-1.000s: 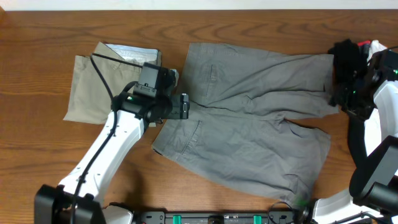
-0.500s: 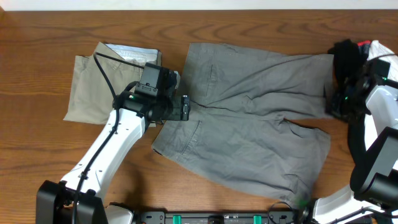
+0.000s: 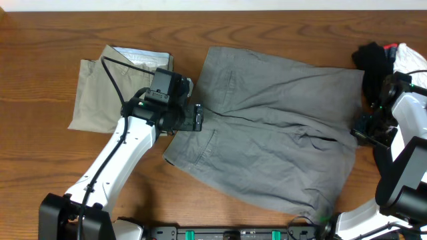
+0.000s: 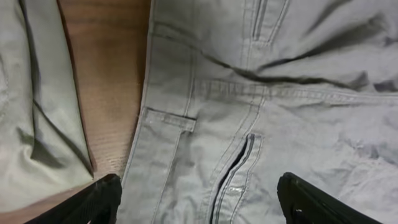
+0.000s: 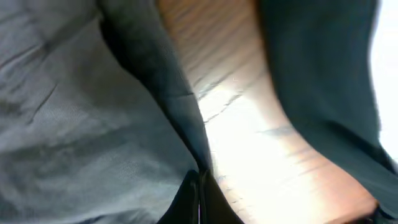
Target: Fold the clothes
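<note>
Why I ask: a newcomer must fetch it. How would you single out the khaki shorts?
On the wooden table, find the wide grey shorts spread across the middle. The khaki shorts lie just left of them, the only beige garment, folded small.

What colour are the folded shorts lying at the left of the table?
Khaki-beige. The folded shorts show best in the overhead view.

This looks to me like a robotics lab bench, not a home. The left arm and right arm I'm driving are white machine limbs. They rise from a black rail with green clips along the near edge of a wood-grain table. A black cable loops loose above the left arm. Grey shorts and folded beige shorts lie on the wood.
</note>
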You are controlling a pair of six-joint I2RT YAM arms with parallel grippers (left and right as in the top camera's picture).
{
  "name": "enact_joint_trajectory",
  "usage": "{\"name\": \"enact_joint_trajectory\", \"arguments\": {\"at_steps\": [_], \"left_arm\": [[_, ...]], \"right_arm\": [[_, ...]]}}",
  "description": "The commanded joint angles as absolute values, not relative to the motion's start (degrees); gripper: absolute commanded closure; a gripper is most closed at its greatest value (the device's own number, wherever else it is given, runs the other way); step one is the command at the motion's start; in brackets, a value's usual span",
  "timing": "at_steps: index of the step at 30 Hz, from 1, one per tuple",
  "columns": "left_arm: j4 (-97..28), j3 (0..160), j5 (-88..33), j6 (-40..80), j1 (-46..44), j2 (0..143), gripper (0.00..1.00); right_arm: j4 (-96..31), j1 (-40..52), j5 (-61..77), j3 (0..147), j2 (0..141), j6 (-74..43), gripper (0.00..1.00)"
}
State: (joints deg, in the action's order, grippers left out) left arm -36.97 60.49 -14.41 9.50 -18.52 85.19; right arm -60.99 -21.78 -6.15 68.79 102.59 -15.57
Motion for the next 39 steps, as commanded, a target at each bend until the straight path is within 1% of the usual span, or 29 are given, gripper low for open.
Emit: {"name": "enact_joint_trajectory", "arguments": {"at_steps": [1, 3, 5, 6, 8, 9, 10, 11, 12, 14, 19, 23, 30, 32, 36, 37, 39], "left_arm": [[-37.5, 61.5, -13.7, 8.6, -18.3, 85.6, 0.18], [-37.6, 61.5, -13.7, 8.6, -18.3, 85.6, 0.18], [-37.6, 61.5, -13.7, 8.6, -18.3, 85.6, 0.18], [-37.6, 61.5, -13.7, 8.6, -18.3, 85.6, 0.18], [-37.7, 61.5, -13.7, 8.6, -18.3, 85.6, 0.18], [-37.8, 61.5, -13.7, 8.6, -18.3, 85.6, 0.18], [-37.9, 61.5, -13.7, 8.6, -18.3, 85.6, 0.18], [-38.1, 61.5, -13.7, 8.6, -18.3, 85.6, 0.18], [-38.2, 61.5, -13.7, 8.6, -18.3, 85.6, 0.18], [-38.1, 61.5, -13.7, 8.6, -18.3, 85.6, 0.18], [-37.4, 61.5, -13.3, 8.6, -18.3, 85.6, 0.17], [-37.5, 61.5, -13.3, 8.6, -18.3, 85.6, 0.17], [-38.1, 61.5, -13.3, 8.6, -18.3, 85.6, 0.17], [-38.1, 61.5, -13.3, 8.6, -18.3, 85.6, 0.17], [-38.0, 61.5, -13.2, 8.6, -18.3, 85.6, 0.17], [-38.1, 61.5, -13.2, 8.6, -18.3, 85.6, 0.17], [-38.1, 61.5, -13.2, 8.6, -18.3, 85.6, 0.17]], "right_arm": [[-59.0, -21.5, -10.0, 68.8, 101.0, -19.8, 0.98], [-55.1, -21.8, -4.7, 69.1, 101.0, -19.5, 0.97], [-49.6, -22.3, 5.5, 69.4, 100.9, -16.4, 0.95], [-46.0, -22.8, 13.0, 69.5, 100.9, -13.9, 0.92], [-39.4, -23.9, 24.9, 69.5, 100.9, -12.1, 0.79], [-37.3, -24.3, 27.0, 69.5, 100.9, -12.5, 0.74], [-34.6, -24.9, 28.5, 69.5, 100.9, -14.0, 0.65], [-32.4, -25.3, 28.5, 69.5, 100.9, -15.6, 0.59], [-30.2, -25.5, 28.5, 69.5, 101.0, -16.8, 0.56], [-26.1, -25.6, 28.5, 69.5, 101.4, -18.0, 0.51], [-19.4, -25.1, 24.1, 69.5, 104.3, -19.5, 0.49], [-13.6, -24.9, 23.5, 69.5, 109.3, -19.7, 0.49], [-10.5, -25.6, 20.8, 69.5, 112.6, -19.7, 0.51], [-9.5, -25.5, 21.6, 69.5, 112.6, -19.7, 0.56], [-7.0, -24.8, 25.9, 69.5, 112.6, -19.8, 0.74], [-6.0, -24.4, 26.5, 69.5, 112.6, -19.8, 0.76], [-3.6, -23.9, 27.1, 69.5, 112.6, -21.5, 0.84]]}}
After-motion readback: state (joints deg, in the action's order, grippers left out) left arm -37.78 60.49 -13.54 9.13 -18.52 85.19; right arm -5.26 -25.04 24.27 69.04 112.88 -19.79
